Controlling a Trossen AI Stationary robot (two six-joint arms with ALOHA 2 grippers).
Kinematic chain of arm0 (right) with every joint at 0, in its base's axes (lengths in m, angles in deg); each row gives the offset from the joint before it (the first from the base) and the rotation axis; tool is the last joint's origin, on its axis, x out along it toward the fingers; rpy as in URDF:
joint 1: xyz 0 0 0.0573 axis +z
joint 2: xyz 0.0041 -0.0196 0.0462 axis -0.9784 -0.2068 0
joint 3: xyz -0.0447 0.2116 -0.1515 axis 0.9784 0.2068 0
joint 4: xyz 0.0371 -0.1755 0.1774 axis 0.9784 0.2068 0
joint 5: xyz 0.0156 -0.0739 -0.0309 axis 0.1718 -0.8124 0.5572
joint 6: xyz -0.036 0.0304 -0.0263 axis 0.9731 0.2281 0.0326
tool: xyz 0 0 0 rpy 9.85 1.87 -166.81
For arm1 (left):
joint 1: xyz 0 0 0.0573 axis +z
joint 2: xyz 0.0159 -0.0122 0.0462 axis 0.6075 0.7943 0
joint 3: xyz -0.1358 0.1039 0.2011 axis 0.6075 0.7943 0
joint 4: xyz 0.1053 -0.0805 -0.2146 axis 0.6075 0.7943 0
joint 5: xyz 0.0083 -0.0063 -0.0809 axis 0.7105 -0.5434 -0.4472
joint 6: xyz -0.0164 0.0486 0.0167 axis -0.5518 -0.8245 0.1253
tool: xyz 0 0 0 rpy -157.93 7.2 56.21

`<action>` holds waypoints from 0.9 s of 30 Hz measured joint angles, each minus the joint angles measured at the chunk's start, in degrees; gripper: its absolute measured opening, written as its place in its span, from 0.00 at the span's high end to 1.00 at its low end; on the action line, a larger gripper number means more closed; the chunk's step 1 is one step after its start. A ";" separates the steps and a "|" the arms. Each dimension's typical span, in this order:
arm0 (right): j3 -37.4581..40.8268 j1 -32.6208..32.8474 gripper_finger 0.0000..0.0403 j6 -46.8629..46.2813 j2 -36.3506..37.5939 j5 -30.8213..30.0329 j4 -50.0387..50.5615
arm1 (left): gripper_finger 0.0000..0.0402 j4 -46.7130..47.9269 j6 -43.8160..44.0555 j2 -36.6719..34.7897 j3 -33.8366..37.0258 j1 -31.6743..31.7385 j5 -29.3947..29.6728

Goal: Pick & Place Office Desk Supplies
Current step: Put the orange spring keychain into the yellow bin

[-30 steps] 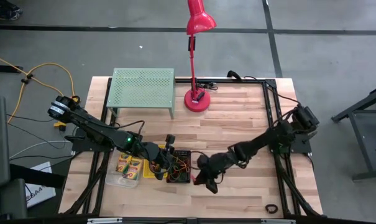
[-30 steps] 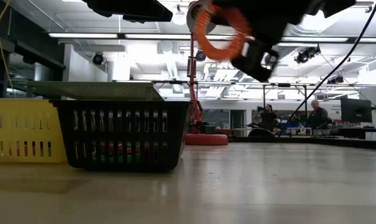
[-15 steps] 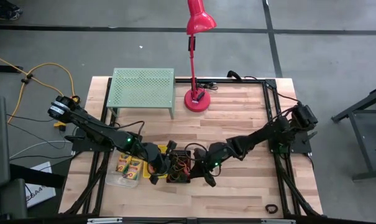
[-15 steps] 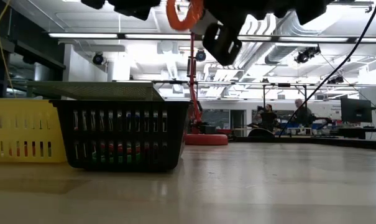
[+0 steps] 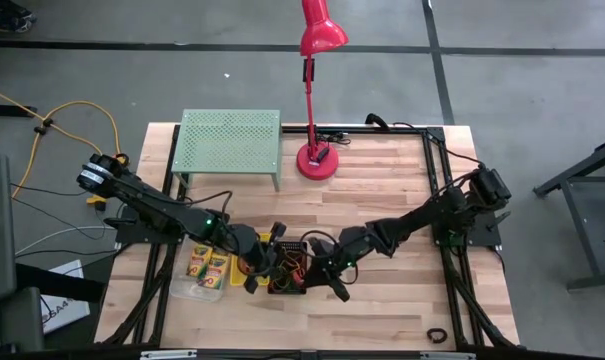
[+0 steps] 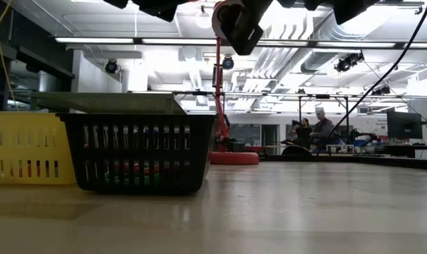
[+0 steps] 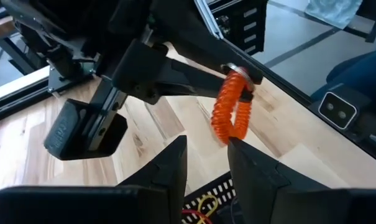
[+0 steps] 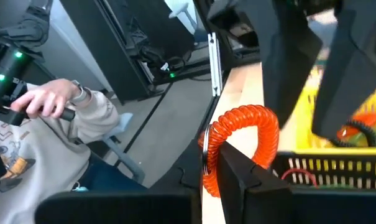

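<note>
My right gripper (image 7: 240,73) is shut on an orange coiled loop (image 7: 231,107), held in the air over the black mesh bin (image 5: 289,268). My left gripper (image 7: 206,149) is open just below and beside the loop, its fingertips close to the loop's lower end. I cannot tell whether they touch it. In the high view the two grippers meet above the bin, left (image 5: 270,250) and right (image 5: 318,266). The yellow bin (image 6: 26,148) stands beside the black mesh bin (image 6: 139,152). Yellow crayon boxes (image 5: 208,266) lie in the clear bin. My right gripper pinches the orange loop between its two fingers at the loop's upper end (image 7: 236,79), coming from the table's right side. The loop (image 8: 240,134) is lifted clear and hangs below the fingers.
The light-green rack (image 5: 229,145) and the red lamp's base (image 5: 317,160) stand at the far side. A small dark loop (image 5: 437,336) lies near the table's near right corner. A person (image 8: 51,124) sits beyond the table's edge.
My right gripper has carried the orange loop toward the table's left and upward, up to the left gripper above the black mesh bin. In the low view the loop has risen out of the top of the picture.
</note>
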 joint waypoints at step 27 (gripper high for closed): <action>0.00 -3.03 0.96 3.29 0.00 1.11 -0.22 | 0.78 -0.76 -0.33 0.00 0.00 -0.02 0.12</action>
